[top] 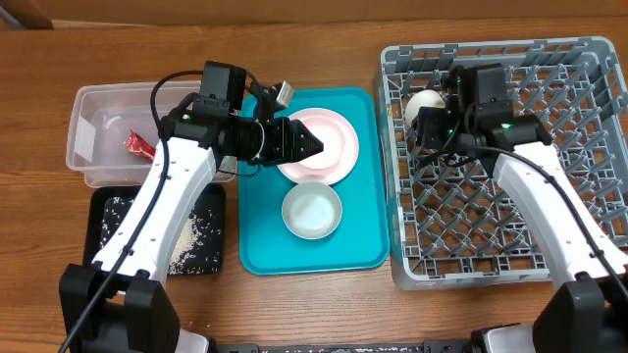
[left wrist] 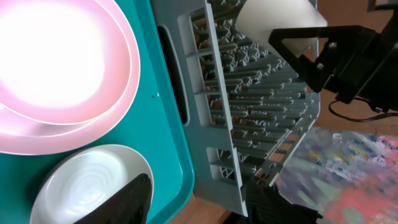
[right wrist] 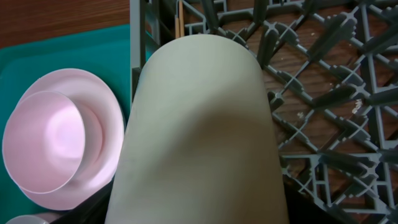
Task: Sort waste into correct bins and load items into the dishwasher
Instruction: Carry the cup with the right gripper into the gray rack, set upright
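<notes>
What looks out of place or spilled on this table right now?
Nothing looks damaged. The loose rice is scattered, but it lies inside the black tray. The white cup is not yet parked among the pegs of the dish rack: the right gripper holds it at the rack's corner beside the teal tray.

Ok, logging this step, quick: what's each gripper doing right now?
Left gripper: open, holding nothing.
Right gripper: closed on the white cup.

Teal serving tray at the middle of the wooden desk, long sides toward left and right edges
</notes>
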Action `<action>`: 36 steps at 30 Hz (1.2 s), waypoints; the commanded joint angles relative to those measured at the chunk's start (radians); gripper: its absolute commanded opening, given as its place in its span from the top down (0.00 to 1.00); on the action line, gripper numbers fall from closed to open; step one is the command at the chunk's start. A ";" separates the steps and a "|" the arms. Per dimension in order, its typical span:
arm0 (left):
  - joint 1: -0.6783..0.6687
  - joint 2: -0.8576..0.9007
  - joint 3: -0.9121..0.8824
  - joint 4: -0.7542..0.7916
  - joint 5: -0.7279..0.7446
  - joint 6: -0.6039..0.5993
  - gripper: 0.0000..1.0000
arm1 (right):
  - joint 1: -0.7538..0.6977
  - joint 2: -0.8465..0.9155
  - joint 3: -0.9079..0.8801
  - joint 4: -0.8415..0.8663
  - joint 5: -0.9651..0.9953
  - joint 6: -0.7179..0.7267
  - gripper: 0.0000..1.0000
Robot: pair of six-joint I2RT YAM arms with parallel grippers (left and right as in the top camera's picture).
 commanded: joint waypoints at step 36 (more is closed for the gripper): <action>-0.008 0.000 0.002 -0.017 -0.011 0.041 0.50 | -0.002 0.080 0.040 0.032 0.009 -0.003 0.20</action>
